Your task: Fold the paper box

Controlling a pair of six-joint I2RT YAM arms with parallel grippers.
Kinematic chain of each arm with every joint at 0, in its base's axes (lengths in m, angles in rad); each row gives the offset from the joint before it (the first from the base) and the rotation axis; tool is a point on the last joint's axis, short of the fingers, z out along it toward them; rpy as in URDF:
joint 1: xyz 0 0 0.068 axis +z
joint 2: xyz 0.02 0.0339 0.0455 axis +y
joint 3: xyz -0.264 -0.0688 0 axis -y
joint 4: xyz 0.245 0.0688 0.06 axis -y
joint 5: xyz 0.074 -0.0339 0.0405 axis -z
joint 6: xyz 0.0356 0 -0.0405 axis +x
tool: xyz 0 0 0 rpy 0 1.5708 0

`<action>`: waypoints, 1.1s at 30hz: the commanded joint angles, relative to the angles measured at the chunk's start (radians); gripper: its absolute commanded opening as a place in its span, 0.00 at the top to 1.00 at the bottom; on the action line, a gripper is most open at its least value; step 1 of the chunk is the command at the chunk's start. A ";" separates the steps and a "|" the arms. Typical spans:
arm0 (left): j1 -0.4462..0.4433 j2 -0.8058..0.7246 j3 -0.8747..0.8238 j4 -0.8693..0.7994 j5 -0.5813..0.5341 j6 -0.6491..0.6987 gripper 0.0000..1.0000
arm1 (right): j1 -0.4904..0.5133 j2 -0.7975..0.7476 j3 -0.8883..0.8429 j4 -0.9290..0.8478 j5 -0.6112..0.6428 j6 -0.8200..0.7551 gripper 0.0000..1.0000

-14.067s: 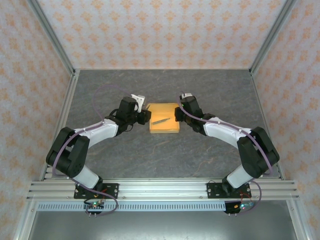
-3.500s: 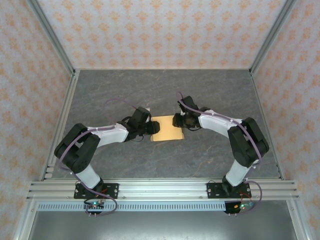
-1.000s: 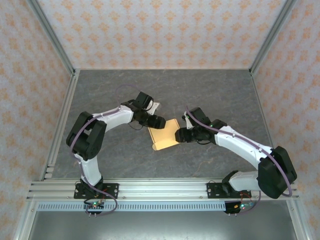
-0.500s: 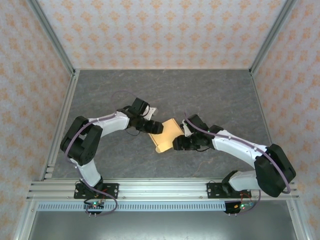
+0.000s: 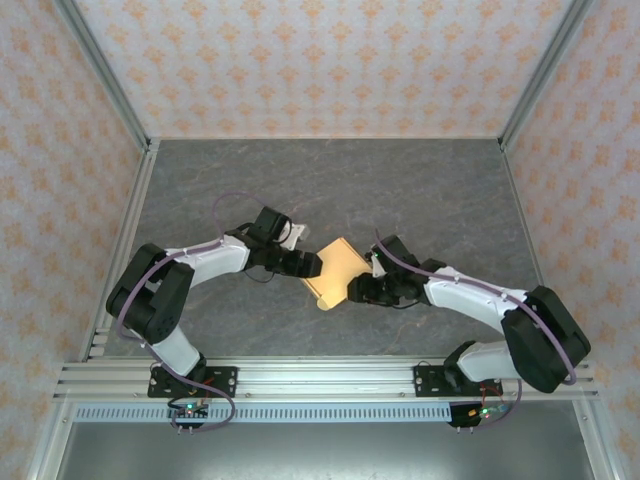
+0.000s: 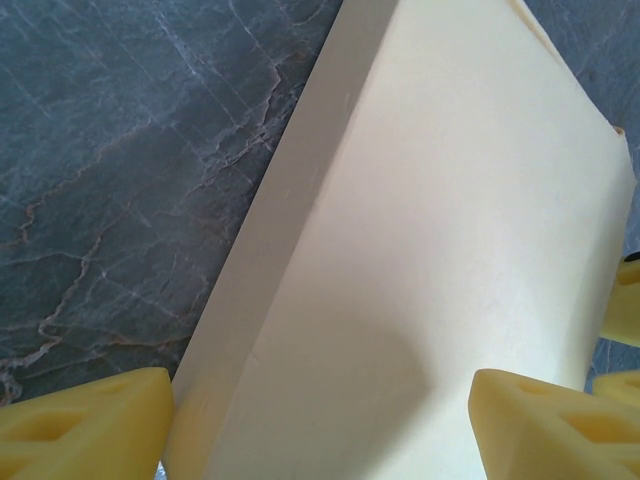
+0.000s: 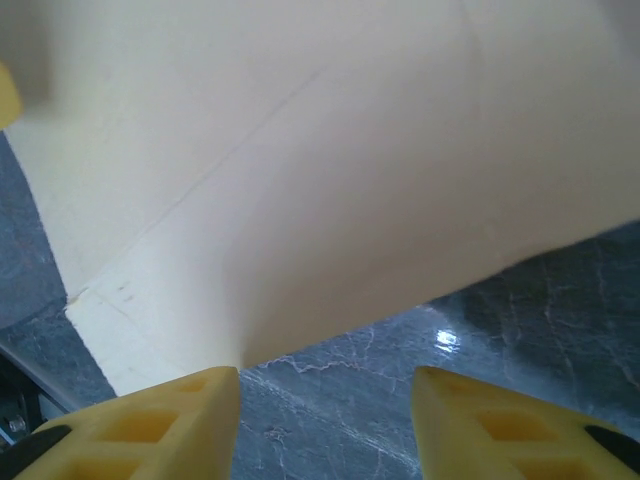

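Paperboard looks light, crease-prone: I'd pinch the paper box (image 5: 338, 268) at a folded edge; left tool (image 5: 312, 266) wide, right tool (image 5: 357, 291) part open.

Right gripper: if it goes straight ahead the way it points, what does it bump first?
Most likely the paper box. The right gripper has its fingers apart and points at the box's pale face, which is tilted above the table. How close it is is hard to judge.

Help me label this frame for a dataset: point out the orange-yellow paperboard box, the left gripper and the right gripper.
orange-yellow paperboard box (image 5: 337, 267): top external view, middle of its face.
left gripper (image 5: 311, 266): top external view, midway between its fingertips.
right gripper (image 5: 354, 291): top external view, midway between its fingertips.
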 commanded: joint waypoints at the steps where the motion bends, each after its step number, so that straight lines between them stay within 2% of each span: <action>1: -0.003 -0.036 -0.015 -0.001 0.008 0.018 0.22 | -0.030 -0.005 -0.014 0.110 -0.043 0.045 0.53; 6: -0.005 -0.040 -0.037 0.013 0.004 0.011 0.22 | -0.100 0.024 -0.022 0.221 -0.121 0.069 0.58; 13: -0.034 -0.043 -0.047 0.031 -0.001 0.003 0.22 | -0.168 0.110 0.026 0.247 -0.150 0.032 0.64; 16: -0.034 -0.045 -0.049 0.036 -0.038 0.000 0.21 | -0.181 0.126 0.040 0.250 -0.156 0.022 0.63; 24: -0.026 -0.044 -0.014 0.028 -0.070 0.009 0.15 | -0.187 0.106 -0.002 0.277 -0.172 0.039 0.51; 30: -0.007 -0.022 0.028 0.021 -0.056 0.015 0.14 | -0.188 0.083 -0.045 0.319 -0.182 0.068 0.51; 33: -0.006 -0.007 0.052 0.017 -0.045 0.018 0.17 | -0.188 0.085 -0.058 0.337 -0.186 0.078 0.53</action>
